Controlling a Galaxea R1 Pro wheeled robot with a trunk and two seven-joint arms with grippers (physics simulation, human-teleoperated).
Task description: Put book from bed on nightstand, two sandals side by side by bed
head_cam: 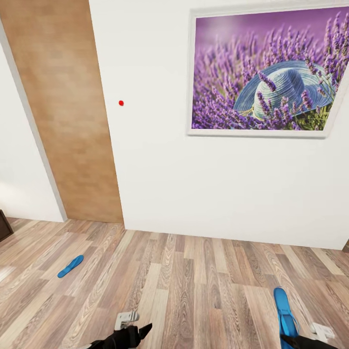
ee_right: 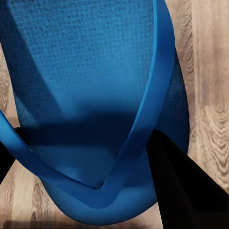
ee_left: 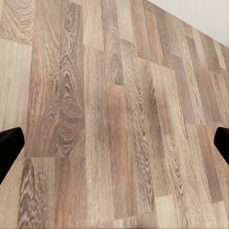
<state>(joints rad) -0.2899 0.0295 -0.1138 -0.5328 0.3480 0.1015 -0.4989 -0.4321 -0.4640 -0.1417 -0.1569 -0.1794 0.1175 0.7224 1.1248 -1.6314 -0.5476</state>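
One bright blue sandal (head_cam: 71, 266) lies flat on the wood plank floor at the left, well away from both arms. The other sandal (head_cam: 285, 310) is at the lower right, and my right gripper (head_cam: 296, 341) is shut on its near end. In the right wrist view this sandal (ee_right: 86, 71) is very close, its thong strap crossing between my dark fingers (ee_right: 183, 191). My left gripper (head_cam: 138, 332) hangs low over bare floor, open, with its fingertips (ee_left: 9, 143) far apart and nothing between them. The book, the bed and the nightstands are out of view.
A white wall (head_cam: 203, 184) stands straight ahead with a framed lavender picture (head_cam: 266, 72). A light wooden door panel (head_cam: 63, 111) is at the left. A dark brown furniture corner (head_cam: 4, 225) shows at the left edge. Open floor (head_cam: 194, 281) stretches between the sandals.
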